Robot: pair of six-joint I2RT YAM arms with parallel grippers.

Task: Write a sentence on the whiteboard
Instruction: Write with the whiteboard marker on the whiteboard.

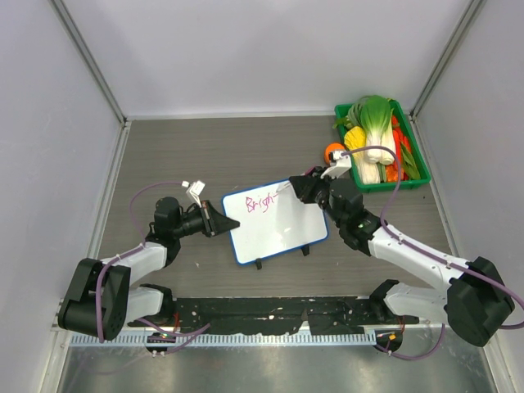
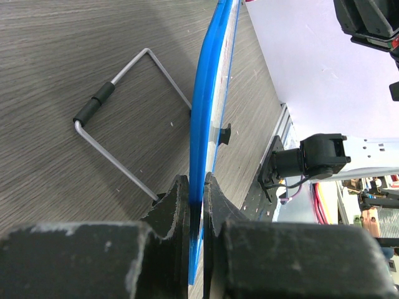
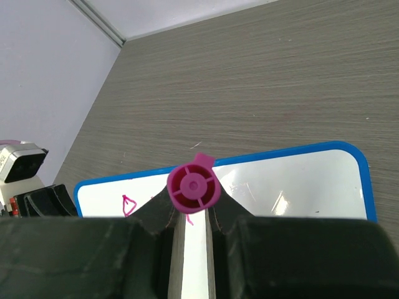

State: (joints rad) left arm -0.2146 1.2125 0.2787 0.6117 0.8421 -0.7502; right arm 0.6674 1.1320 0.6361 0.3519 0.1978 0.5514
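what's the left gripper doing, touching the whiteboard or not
Touching. The left wrist view shows the left gripper clamped on the whiteboard edge, no gap.

Marker (image 3: 193, 187) tip in view; sentence (image 3: 129, 204) so far in plain view, left of right end effector (image 3: 193, 210).

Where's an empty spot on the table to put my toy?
Bare table between the back wall and the whiteboard. Crowded elsewhere: left gripper clamps its edge, right gripper holds the marker, vegetable crate far right.
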